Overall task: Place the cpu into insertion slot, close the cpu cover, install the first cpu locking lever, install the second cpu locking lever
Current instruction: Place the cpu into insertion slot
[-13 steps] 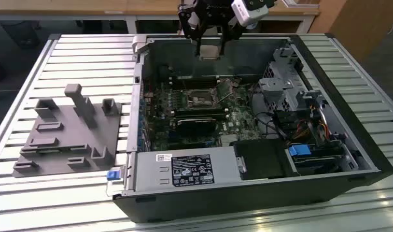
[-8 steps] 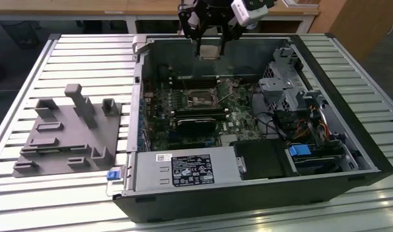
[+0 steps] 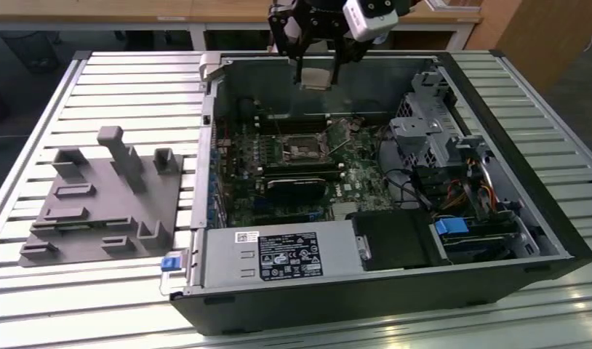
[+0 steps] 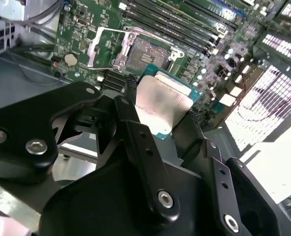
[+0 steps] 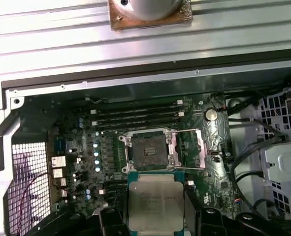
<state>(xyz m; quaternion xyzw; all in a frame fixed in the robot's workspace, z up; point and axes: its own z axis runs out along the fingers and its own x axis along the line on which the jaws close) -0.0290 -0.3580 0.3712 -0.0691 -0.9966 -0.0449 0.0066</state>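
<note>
My gripper (image 3: 316,67) hangs above the far wall of the open computer case (image 3: 558,218), shut on the cpu (image 3: 316,78), a flat square chip with a pale metal top. In both wrist views the cpu (image 4: 162,103) (image 5: 154,201) sits clamped by its edges between the black fingers (image 4: 130,88) (image 5: 109,216). Below it on the green board lies the insertion slot (image 3: 301,150) (image 4: 147,51) (image 5: 147,150), dark and bare inside. The cpu cover (image 4: 103,46) (image 5: 190,147), a thin silvery frame, stands swung open beside the slot.
Long black memory slots (image 5: 135,115) and a black block (image 3: 298,186) flank the slot. A drive cage with cables (image 3: 441,138) fills the exterior view's right side, and a power supply (image 3: 276,254) the near end. A grey fixture plate (image 3: 102,200) lies outside on the slatted table.
</note>
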